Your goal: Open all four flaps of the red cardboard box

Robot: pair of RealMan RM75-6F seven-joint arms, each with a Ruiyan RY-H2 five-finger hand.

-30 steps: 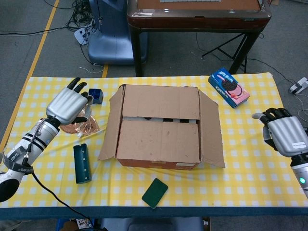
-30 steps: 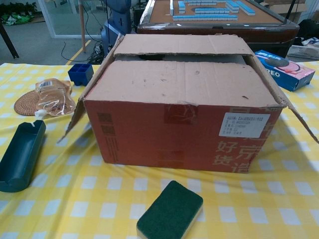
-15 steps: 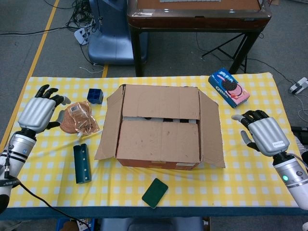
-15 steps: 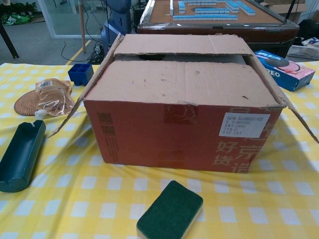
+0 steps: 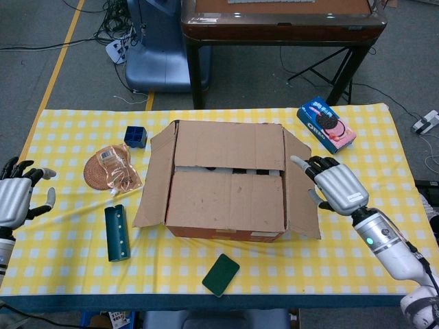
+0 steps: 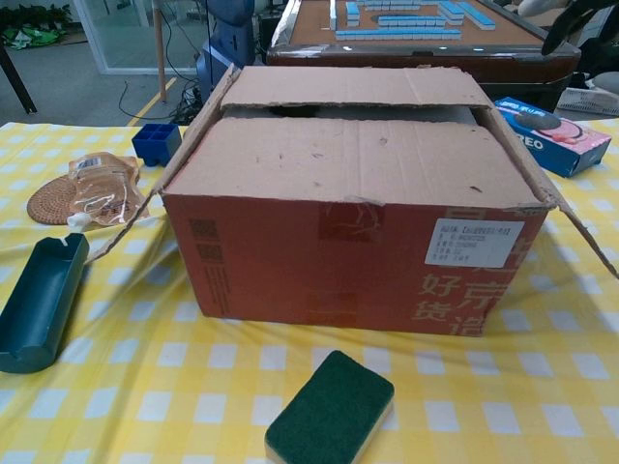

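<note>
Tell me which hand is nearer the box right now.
Right. The right hand hovers at the box's right side flap, fingers spread. The left hand is far off at the table's left edge.

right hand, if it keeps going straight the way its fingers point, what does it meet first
Probably the red cardboard box: the right hand points up-left over the opened right side flap, toward the far top flap. Its height above them is unclear from the head view.

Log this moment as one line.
box: side flaps out, two long flaps down | left hand: open, off left | right hand: open, over right flap
</note>
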